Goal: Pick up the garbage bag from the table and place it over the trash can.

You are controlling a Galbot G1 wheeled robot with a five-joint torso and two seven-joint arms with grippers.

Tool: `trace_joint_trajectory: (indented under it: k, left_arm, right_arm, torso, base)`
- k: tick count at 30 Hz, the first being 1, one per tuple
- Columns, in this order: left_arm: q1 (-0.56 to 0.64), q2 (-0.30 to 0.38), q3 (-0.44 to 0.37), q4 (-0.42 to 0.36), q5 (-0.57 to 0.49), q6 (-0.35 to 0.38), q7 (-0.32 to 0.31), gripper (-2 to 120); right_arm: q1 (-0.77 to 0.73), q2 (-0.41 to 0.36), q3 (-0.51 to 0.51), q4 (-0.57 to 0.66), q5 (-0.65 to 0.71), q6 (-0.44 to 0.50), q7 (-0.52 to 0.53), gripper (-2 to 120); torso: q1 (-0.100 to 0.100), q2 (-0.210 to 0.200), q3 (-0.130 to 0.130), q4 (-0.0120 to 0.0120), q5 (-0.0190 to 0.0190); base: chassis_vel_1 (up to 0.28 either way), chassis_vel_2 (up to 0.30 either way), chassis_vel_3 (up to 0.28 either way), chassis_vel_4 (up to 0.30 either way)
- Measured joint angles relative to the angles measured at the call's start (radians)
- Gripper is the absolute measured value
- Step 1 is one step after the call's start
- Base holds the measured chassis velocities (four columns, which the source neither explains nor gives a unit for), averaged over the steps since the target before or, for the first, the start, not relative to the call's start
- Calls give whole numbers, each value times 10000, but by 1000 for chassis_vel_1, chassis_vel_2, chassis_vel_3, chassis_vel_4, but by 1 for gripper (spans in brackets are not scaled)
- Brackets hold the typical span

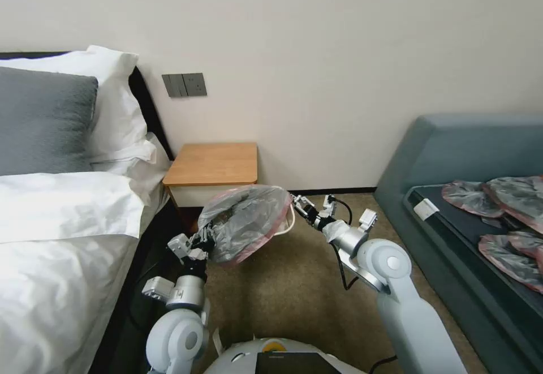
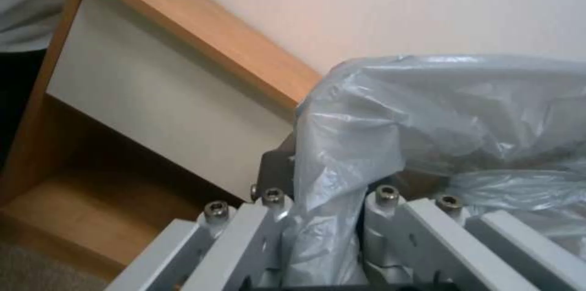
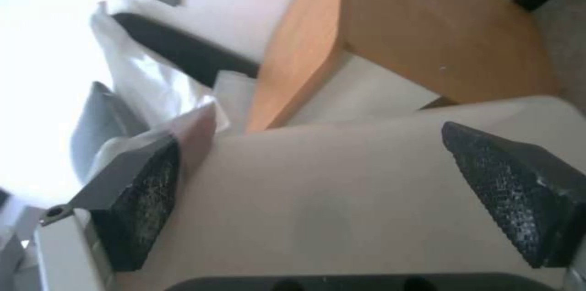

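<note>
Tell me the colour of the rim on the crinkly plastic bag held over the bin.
Pink-red, around the crinkly translucent grey plastic garbage bag; the head view shows it best.

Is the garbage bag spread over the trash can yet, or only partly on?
Partly on. The garbage bag billows above the trash can, whose right rim shows bare. The left gripper pinches it; the right gripper is open at the bin's wall.

soft even daylight, blown-out glare in right wrist view, mild blur
</note>
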Motion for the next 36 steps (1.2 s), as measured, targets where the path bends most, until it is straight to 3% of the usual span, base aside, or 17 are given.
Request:
trace_joint_trajectory:
  k: [16,29,36]
  left_arm:
    - [-158,-24,-78,-262,-836,367,-509,8]
    - [-424,-29,-125,40,-635,473,-1063,8]
    - [-553,76,-64,277,264,491,-1111,8]
  right_arm:
    - [-305,242,290,44,280,-68,-280,100]
    - [-1482,264,876,2058,253,59,-291,100]
    - [-1059,108,-6,2961,395,361,134,100]
  torso:
    - [0,0,0,0,1]
    - [0,0,-1,-2,0]
    - [0,0,0,1,0]
  base:
    - [0,0,0,0]
    - [0,0,0,0]
    - [0,0,0,0]
